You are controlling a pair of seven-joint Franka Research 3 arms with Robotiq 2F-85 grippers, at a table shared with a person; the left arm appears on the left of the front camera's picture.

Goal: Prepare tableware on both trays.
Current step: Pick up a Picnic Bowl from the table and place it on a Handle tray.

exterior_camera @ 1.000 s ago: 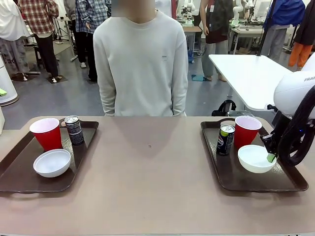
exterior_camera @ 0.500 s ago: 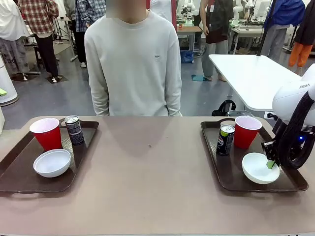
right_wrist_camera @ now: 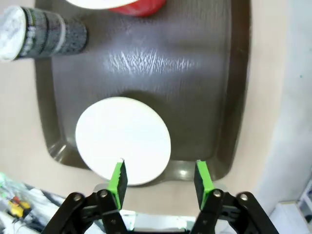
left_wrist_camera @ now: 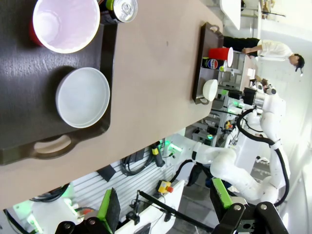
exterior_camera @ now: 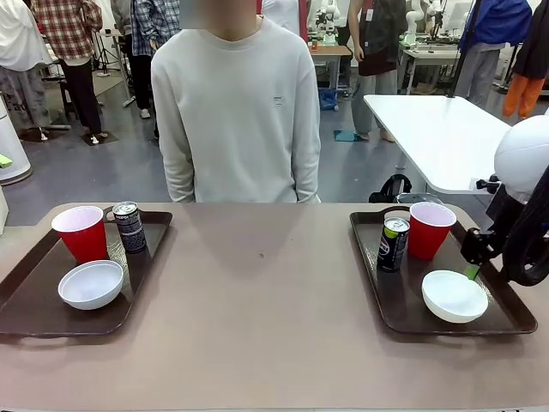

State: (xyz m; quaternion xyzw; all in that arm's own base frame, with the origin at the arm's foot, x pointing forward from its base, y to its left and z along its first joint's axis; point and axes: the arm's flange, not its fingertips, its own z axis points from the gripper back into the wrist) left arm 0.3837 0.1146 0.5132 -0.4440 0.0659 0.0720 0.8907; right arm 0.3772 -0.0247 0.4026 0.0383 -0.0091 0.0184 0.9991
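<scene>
Currently, two dark brown rectangular trays with raised rims and rounded corners are lying well apart on the tan tabletop (exterior_camera: 257,326), one at each end. Left tray (exterior_camera: 26,313) is holding three items: a red plastic cup (exterior_camera: 81,233) with a white inside standing upright at the far side, a small dark can (exterior_camera: 129,227) with a silver top standing just beside it, and a shallow round white bowl (exterior_camera: 90,284) sitting nearer the robot, empty. Right tray (exterior_camera: 403,313) is holding the same set: a red cup (exterior_camera: 429,229) upright at the far side, a dark can (exterior_camera: 394,244) with a silver top just beside it, and a white bowl (exterior_camera: 454,295) resting flat on the tray's glossy, lightly scuffed floor, empty. Right gripper (right_wrist_camera: 158,178) is hovering above the near edge of that tray, its green-padded fingers (right_wrist_camera: 117,176) spread apart with nothing between them; one finger is showing over the bowl's rim, the other over bare tray. Left gripper (left_wrist_camera: 163,207) is sitting high above the left tray with jaws parted and empty, its view taking in the loop handle (left_wrist_camera: 48,146), cup, can top and bowl from overhead. A person in a pale sweatshirt (exterior_camera: 240,112) is standing at the far side of the table
</scene>
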